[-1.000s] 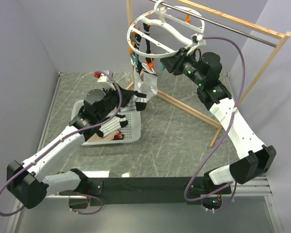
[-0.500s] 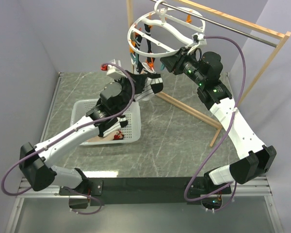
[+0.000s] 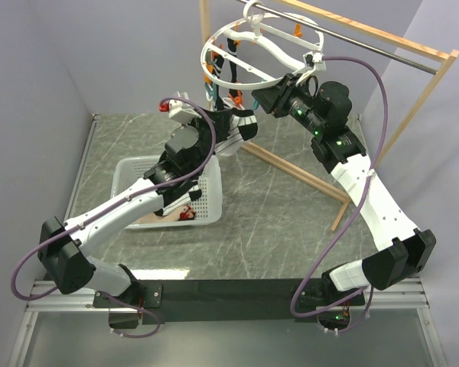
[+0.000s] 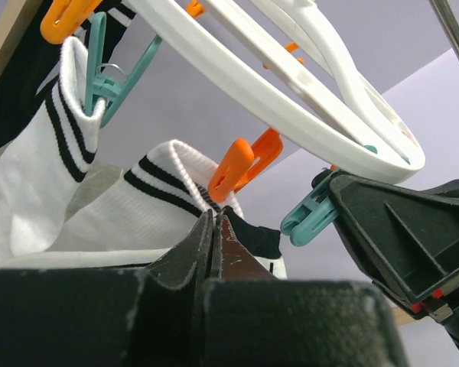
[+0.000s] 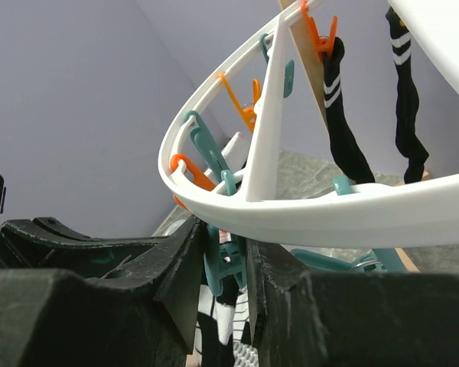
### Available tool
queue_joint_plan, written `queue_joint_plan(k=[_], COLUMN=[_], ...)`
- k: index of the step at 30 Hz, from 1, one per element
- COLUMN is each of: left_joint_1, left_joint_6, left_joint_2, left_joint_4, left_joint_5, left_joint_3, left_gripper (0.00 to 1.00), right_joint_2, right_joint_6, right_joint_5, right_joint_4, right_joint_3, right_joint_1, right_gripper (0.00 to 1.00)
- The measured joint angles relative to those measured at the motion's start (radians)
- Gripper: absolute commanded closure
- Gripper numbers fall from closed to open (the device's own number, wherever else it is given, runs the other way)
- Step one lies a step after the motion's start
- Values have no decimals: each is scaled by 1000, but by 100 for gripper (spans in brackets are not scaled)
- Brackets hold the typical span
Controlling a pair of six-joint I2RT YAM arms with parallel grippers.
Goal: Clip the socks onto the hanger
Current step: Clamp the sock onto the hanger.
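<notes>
The hanger (image 3: pixel 245 53), a round white ring with orange and teal clips, hangs from the rod. My left gripper (image 4: pixel 214 215) is shut on a white sock (image 4: pixel 149 208) with a black-banded cuff and holds it up just below an orange clip (image 4: pixel 242 164). In the top view the left gripper (image 3: pixel 228 131) sits under the ring's near side. My right gripper (image 5: pixel 224 238) is shut on a teal clip (image 5: pixel 226 265) beneath the ring (image 5: pixel 306 210), right beside the sock. Another white sock (image 4: pixel 38 153) and black socks (image 5: pixel 343 115) hang clipped.
A white perforated basket (image 3: pixel 138 164) with more fabric in it lies on the marble table under the left arm. The wooden frame (image 3: pixel 298 170) with its metal rod (image 3: pixel 382 42) stands around the hanger, its base bar crossing the table diagonally.
My left arm has lifted the sock from above the basket up to the underside of the hanger. The right arm has stayed where it was, holding the clip.
</notes>
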Motion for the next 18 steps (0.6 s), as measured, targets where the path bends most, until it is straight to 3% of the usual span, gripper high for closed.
queue_joint_plan(k=[18], left_joint_1=[0], left_joint_6=[-2], left_joint_2=[23], left_joint_4=[70], left_joint_5=[29], left_joint_3=[12], left_gripper=[99], right_joint_2=[0], right_joint_6=[-6], right_joint_5=[1], right_joint_4=[0], right_joint_3=[0], right_joint_1=[0], right_gripper=[100])
